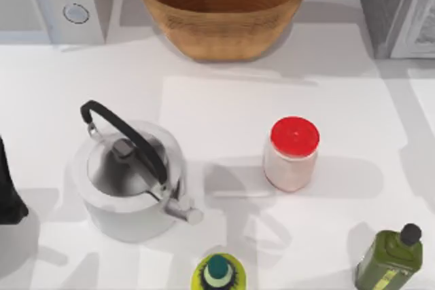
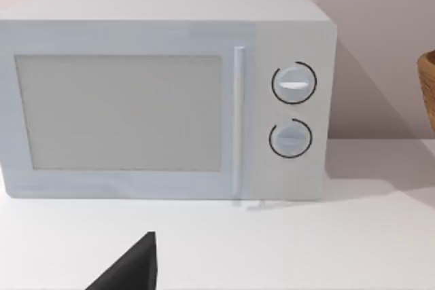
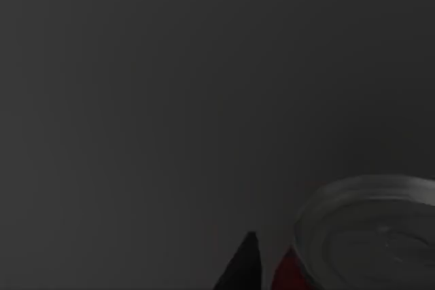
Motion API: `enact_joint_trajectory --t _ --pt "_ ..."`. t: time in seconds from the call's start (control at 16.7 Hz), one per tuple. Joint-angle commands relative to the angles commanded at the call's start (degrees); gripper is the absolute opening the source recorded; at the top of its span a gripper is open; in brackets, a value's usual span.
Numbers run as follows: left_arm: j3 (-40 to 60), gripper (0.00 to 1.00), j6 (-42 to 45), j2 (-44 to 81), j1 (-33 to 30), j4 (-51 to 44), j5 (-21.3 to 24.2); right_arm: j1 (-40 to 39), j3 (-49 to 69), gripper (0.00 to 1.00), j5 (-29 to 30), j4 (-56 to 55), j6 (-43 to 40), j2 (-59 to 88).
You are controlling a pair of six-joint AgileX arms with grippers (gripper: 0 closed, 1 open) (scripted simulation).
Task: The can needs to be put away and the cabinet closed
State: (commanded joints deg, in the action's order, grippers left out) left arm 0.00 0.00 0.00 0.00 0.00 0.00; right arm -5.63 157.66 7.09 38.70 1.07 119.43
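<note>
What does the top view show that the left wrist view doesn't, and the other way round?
Top view adds the kettle, the red-lidded jar, the green bottle and a corner of the cabinet. Left wrist view adds the door and handle of the microwave. Shared: the dark tip of the left hand, the two knobs, the wicker basket, the white table.

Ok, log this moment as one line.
can: silver top beside right gripper fingertip, dark surround | cabinet: table's far right | left arm: parked, left edge

A white table (image 1: 224,100) is carrying a microwave (image 1: 51,1) far left, basket (image 1: 221,5) far centre, cabinet (image 1: 397,5) far right, kettle (image 1: 129,178), jar (image 1: 292,154) and bottle (image 1: 391,256).
</note>
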Motion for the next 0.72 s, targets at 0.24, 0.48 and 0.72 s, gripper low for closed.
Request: enact_joint_trajectory --t 0.24,0.48,0.72 --pt "0.00 1.00 0.00 0.00 0.00 0.00 0.00 0.00 0.00 1.00 0.00 0.00 0.00 0.00" --pt "0.00 1.00 0.00 0.00 0.00 0.00 0.00 0.00 0.00 1.00 0.00 0.00 0.00 0.00" --pt "0.00 1.00 0.00 0.00 0.00 0.00 0.00 -0.03 -0.01 1.00 0.00 0.00 0.00 -0.01"
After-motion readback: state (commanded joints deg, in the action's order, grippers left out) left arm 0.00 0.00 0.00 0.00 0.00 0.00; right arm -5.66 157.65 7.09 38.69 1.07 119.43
